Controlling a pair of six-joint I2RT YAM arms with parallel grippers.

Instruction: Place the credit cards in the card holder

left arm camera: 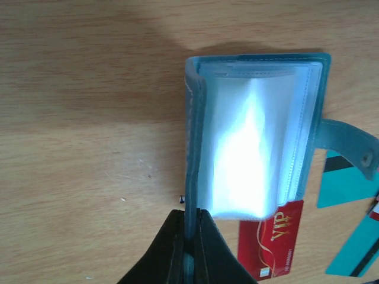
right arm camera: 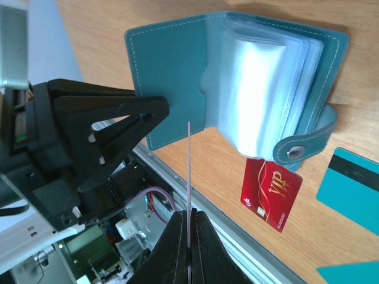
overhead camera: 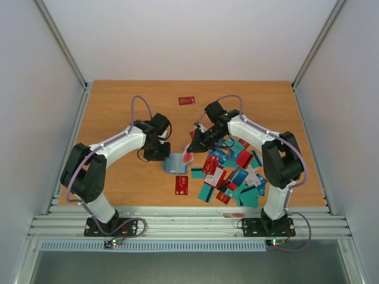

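Your left pincer is closed tight on the edge of one cover of the card holder. Seen from the left wrist, that cover runs edge-on straight ahead of the fingertips. The rest of the holder lies open on the worktop just to the right of them. Its clear sleeves face up, and the snap tab sticks out on the side away from the pincer.

Your right pincer is closed on one credit card. The card is edge-on to the right wrist camera and shows as a thin line pointing at the gripped cover. From above it reads red, with its free end at the holder. You cannot tell whether it touches the sleeves.

A red VIP card lies flat ahead and to the right of the right pincer, just clear of the holder. The loose credit cards lie in a heap behind the right pincer, beside its arm. A lone red card lies well beyond both pincers.
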